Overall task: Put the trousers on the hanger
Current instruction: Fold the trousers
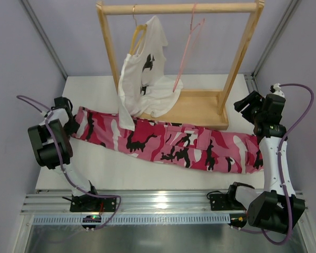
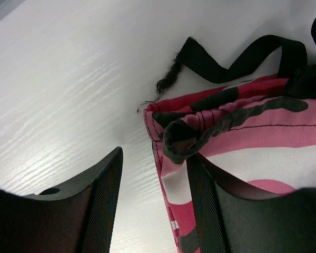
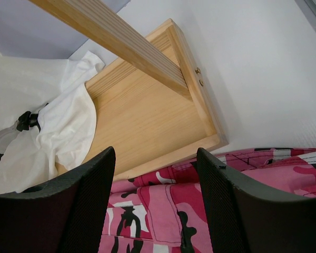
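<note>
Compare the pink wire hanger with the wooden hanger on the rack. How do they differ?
The pink wire hanger is thin wire; the wooden hanger is thicker, light wood. The pink wire hanger is bare, while the wooden hanger carries a white T-shirt. On the top rail, the pink wire hanger hangs right of the middle and the wooden hanger toward the left end. Both hang there by their hooks.

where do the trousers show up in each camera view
Top external: trousers lie across the table, in front of the rack base.
Left wrist: trousers fill the right side, one end with a black strap.
Right wrist: trousers along the bottom edge, below the rack base.
Shared landmark: the white table, in all three.
</note>
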Controlling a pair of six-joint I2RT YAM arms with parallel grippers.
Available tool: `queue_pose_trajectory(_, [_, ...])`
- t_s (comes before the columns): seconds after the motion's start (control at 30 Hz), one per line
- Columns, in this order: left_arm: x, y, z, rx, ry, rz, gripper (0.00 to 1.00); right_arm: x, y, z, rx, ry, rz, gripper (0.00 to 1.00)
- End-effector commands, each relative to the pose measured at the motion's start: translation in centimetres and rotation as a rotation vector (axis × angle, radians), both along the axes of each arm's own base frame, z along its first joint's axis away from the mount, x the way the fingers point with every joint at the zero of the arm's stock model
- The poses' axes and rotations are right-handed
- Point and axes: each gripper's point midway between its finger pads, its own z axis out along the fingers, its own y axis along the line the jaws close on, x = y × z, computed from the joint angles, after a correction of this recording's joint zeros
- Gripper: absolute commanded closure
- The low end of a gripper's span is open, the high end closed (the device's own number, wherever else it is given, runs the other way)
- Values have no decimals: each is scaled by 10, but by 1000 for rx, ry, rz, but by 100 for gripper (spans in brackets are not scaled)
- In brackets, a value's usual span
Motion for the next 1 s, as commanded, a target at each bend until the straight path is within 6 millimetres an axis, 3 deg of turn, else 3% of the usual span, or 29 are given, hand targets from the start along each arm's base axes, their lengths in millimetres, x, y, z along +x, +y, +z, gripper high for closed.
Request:
queue_pose_trajectory(0.0, [11,2,8,-11,-72,8,48,3,0,23,-29,-66,6,34])
queue_pose_trajectory(0.17, [23,-2,-3,-51,-68,-27,55,4,-1,24,-28,-69,4,34])
queue_pose_trajectory(0.3, [24,-8,-16,-96,-36,-80,76,3,-1,22,-28,-63,1,34])
queue_pose_trajectory(0.37, [20,-12,-27,-120,6,-94,80,2,-2,24,-34,-69,-3,34])
queue_pose_trajectory(0.5, [11,-20,-41,-154,33,-96,100,-1,-2,28,-39,-75,-5,34])
queue_pose_trajectory(0.57, [-2,-14,-39,-118,77,-65,100,-2,-2,27,-41,-71,-4,34])
queue_pose_trajectory(0.63, [-9,-7,-31,-76,96,-47,100,-3,-2,23,-40,-62,-7,34])
queue_pose_trajectory(0.77, [-27,11,5,31,142,-10,100,-6,0,19,-32,-45,-1,34])
queue_pose_trajectory(0.97, [-45,13,48,90,113,3,100,-7,6,13,15,-41,11,34])
